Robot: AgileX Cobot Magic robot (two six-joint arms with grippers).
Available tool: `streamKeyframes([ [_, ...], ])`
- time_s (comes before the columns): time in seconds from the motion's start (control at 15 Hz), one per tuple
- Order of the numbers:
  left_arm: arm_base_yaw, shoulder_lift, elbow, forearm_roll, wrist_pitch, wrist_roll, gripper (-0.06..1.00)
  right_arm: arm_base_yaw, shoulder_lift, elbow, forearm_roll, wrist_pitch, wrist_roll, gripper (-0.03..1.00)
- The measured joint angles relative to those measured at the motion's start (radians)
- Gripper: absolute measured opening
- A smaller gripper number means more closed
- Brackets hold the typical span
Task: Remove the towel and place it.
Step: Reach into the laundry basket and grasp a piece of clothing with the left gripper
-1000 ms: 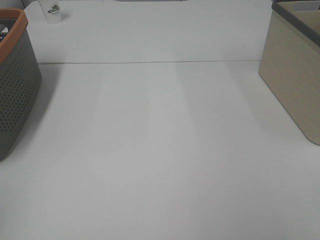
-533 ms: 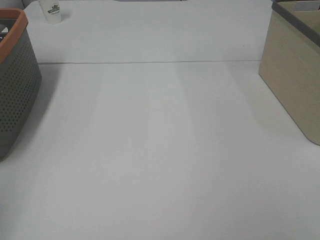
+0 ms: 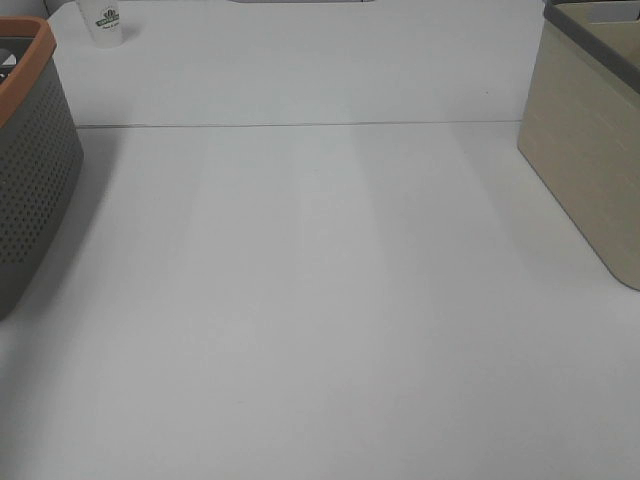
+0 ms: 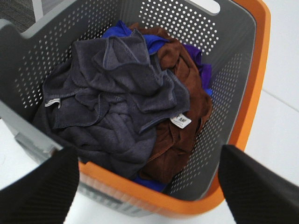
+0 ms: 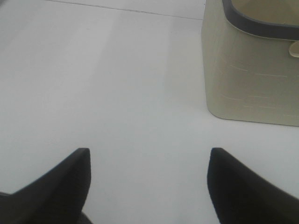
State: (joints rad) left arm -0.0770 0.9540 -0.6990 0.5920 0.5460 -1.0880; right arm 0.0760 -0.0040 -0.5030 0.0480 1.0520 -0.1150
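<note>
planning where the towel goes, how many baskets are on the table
2. The grey orange-rimmed basket sits at the left edge of the table with the towel inside; the beige basket sits at the right edge. Others could lie outside the views.

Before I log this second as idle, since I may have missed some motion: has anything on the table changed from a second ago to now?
Nothing visibly changed in the high view. The grey basket with the orange rim, the beige basket and the white cup sit where they were, and no arm shows in that view. The wrist views have no earlier pictures to compare.
</note>
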Motion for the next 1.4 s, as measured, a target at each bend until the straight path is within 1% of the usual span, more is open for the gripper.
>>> streamKeyframes([
  [0.13, 0.000, 0.096, -0.047, 0.065, -0.037, -0.144, 0.76, 0.000, 0.000, 0.000, 0.000, 0.000, 0.000, 0.70],
  [0.2, 0.000, 0.142, -0.058, 0.113, -0.052, -0.235, 0.76, 0.000, 0.000, 0.000, 0.000, 0.000, 0.000, 0.70],
  [0.27, 0.000, 0.164, -0.064, 0.144, -0.054, -0.291, 0.76, 0.000, 0.000, 0.000, 0.000, 0.000, 0.000, 0.70],
  [0.33, 0.000, 0.227, -0.075, 0.243, -0.056, -0.468, 0.76, 0.000, 0.000, 0.000, 0.000, 0.000, 0.000, 0.70],
  [0.4, 0.000, 0.264, -0.088, 0.293, -0.055, -0.591, 0.75, 0.000, 0.000, 0.000, 0.000, 0.000, 0.000, 0.70],
  [0.47, 0.000, 0.281, -0.095, 0.313, -0.055, -0.634, 0.75, 0.000, 0.000, 0.000, 0.000, 0.000, 0.000, 0.70],
  [0.53, 0.000, 0.322, -0.119, 0.349, -0.054, -0.724, 0.73, 0.000, 0.000, 0.000, 0.000, 0.000, 0.000, 0.70],
  [0.6, 0.000, 0.363, -0.146, 0.369, -0.054, -0.788, 0.71, 0.000, 0.000, 0.000, 0.000, 0.000, 0.000, 0.70],
  [0.73, 0.000, 0.438, -0.188, 0.379, -0.050, -0.848, 0.69, 0.000, 0.000, 0.000, 0.000, 0.000, 0.000, 0.70],
  [0.87, 0.002, 0.517, -0.235, 0.381, -0.002, -0.889, 0.69, 0.000, 0.000, 0.000, 0.000, 0.000, 0.000, 0.70],
  [0.93, 0.028, 0.568, -0.285, 0.371, 0.020, -0.905, 0.69, 0.000, 0.000, 0.000, 0.000, 0.000, 0.000, 0.70],
  [1.0, 0.052, 0.592, -0.305, 0.349, 0.022, -0.906, 0.69, 0.000, 0.000, 0.000, 0.000, 0.000, 0.000, 0.70],
  [1.13, 0.097, 0.641, -0.320, 0.279, 0.023, -0.906, 0.69, 0.000, 0.000, 0.000, 0.000, 0.000, 0.000, 0.70],
  [1.27, 0.133, 0.682, -0.323, 0.255, -0.030, -0.909, 0.69, 0.000, 0.000, 0.000, 0.000, 0.000, 0.000, 0.70],
  [1.4, 0.140, 0.726, -0.330, 0.239, -0.083, -0.928, 0.69, 0.000, 0.000, 0.000, 0.000, 0.000, 0.000, 0.70],
])
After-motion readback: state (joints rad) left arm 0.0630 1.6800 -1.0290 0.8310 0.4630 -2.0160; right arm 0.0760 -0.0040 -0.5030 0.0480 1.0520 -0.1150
